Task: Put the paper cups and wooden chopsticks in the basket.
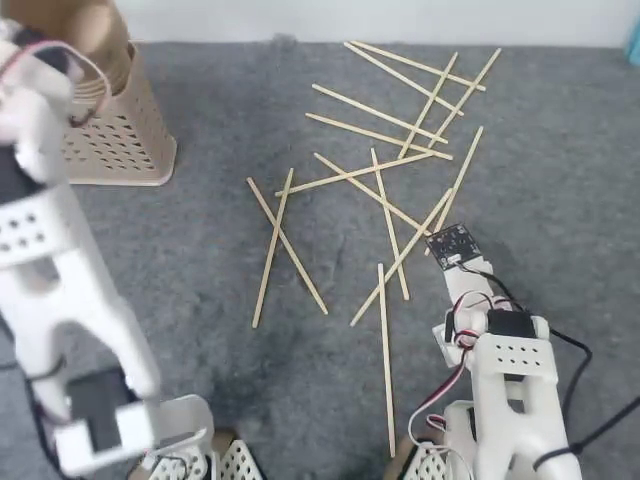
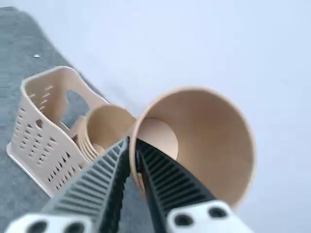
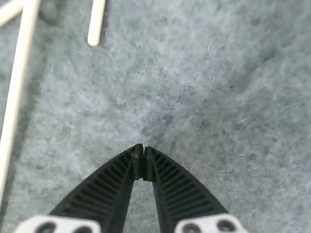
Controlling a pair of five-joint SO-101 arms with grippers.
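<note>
My left gripper [image 2: 132,145] is shut on the rim of a tan paper cup [image 2: 204,141], holding it in the air above the beige basket [image 2: 41,131]. The basket holds a stack of other paper cups [image 2: 99,128]. From above, the held cup [image 1: 85,30] hangs over the basket [image 1: 125,135] at the table's far left. Several wooden chopsticks [image 1: 385,185] lie scattered across the grey mat's middle and far right. My right gripper [image 3: 142,154] is shut and empty, low over bare mat, with three chopsticks [image 3: 17,82] off to one side.
The grey felt mat [image 1: 560,170] covers the table. The right arm's base [image 1: 505,390] stands at the near right, the left arm's base [image 1: 120,425] at the near left. A white wall rises behind the basket.
</note>
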